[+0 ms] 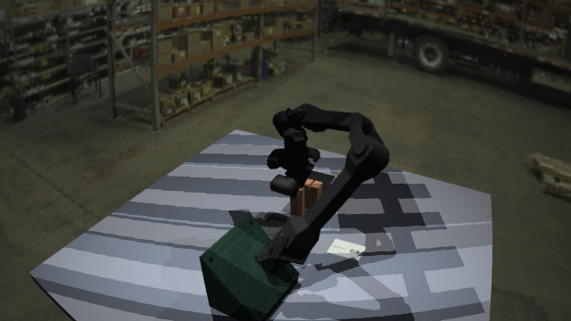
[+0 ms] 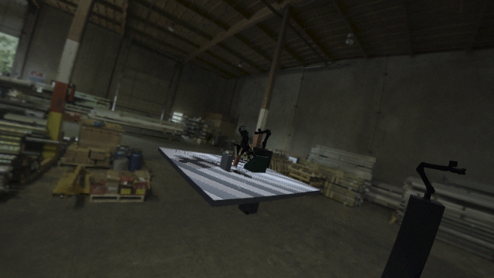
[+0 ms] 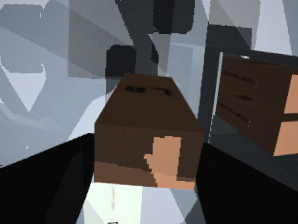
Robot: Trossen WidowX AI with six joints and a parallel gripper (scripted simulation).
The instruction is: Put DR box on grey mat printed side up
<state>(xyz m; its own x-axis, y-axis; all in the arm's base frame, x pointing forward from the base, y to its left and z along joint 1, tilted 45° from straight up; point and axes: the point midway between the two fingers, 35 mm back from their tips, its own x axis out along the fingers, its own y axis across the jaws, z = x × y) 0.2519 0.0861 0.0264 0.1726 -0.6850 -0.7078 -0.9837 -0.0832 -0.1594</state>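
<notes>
The tabletop (image 1: 165,232) (image 2: 231,185) bears the bin (image 2: 226,162) (image 3: 204,100), where two boxes (image 1: 314,189) (image 3: 255,100) stand. The pincer (image 1: 296,189) (image 3: 147,148) pinches a third box (image 1: 297,202) (image 3: 149,130) outside the bin, beside those two; its code is too blurred to read. A pale card (image 1: 346,249) (image 3: 117,203) printed DR lies apart from them.

the print on the held box (image 3: 148,102) is too blurred to read.
</notes>
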